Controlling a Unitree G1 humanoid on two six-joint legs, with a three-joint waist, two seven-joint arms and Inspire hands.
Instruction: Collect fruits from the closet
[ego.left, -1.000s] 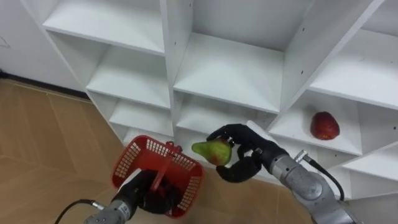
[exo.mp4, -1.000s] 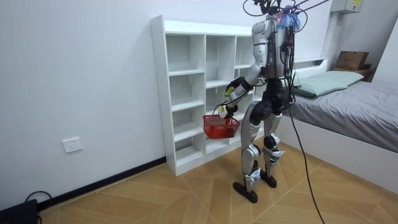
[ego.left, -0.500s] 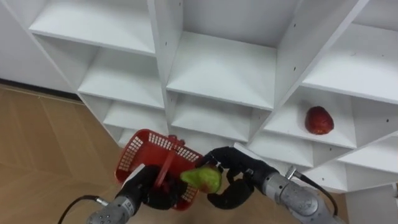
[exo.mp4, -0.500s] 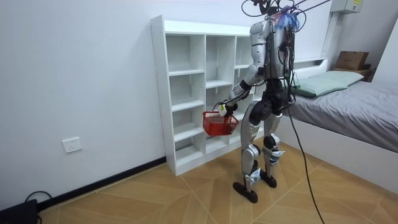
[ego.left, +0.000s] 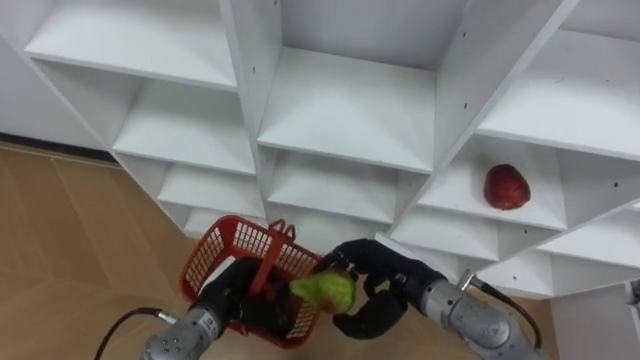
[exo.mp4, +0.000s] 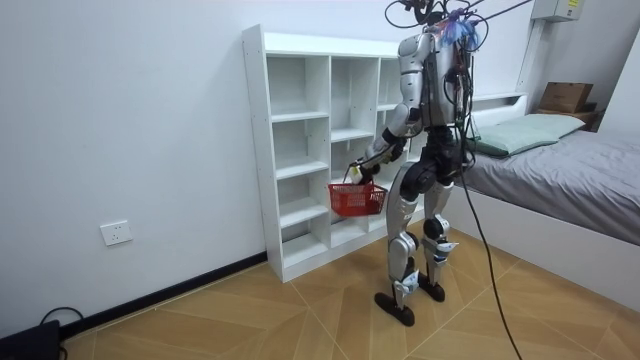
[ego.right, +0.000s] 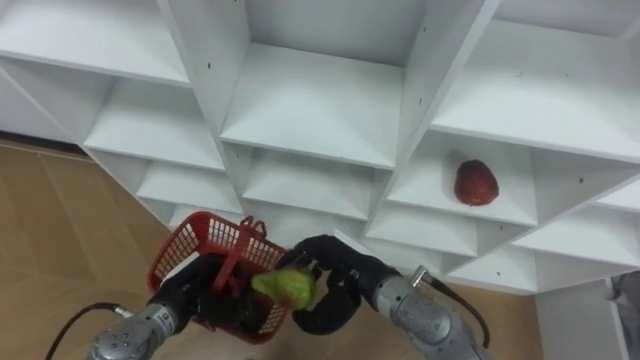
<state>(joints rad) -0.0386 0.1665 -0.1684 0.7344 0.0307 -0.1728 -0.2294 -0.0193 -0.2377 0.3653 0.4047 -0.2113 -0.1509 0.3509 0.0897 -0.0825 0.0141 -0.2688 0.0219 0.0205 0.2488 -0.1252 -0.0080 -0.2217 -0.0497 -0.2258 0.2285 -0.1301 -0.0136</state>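
My right hand (ego.left: 392, 278) is shut on a green pear (ego.left: 325, 290) and holds it at the right rim of a red basket (ego.left: 213, 262). My left hand (ego.left: 237, 298) is curled round the basket's handle (ego.left: 270, 262) and carries the basket in front of the white closet (ego.left: 345, 110). A red apple (ego.left: 506, 187) lies on a shelf in the closet's right column, up and to the right of my right hand. In the room view the robot stands upright facing the closet (exo.mp4: 300, 150), with the basket (exo.mp4: 357, 198) at hip height.
The closet's other shelves (ego.right: 300, 100) are bare. Wooden floor (ego.left: 70, 230) lies to the left below the closet. In the room view a bed (exo.mp4: 570, 170) stands behind the robot on the room view's right.
My right hand has brought the pear down and left, from beside the basket to over its right rim. The basket stays in my left hand. The eye view has shifted a little.
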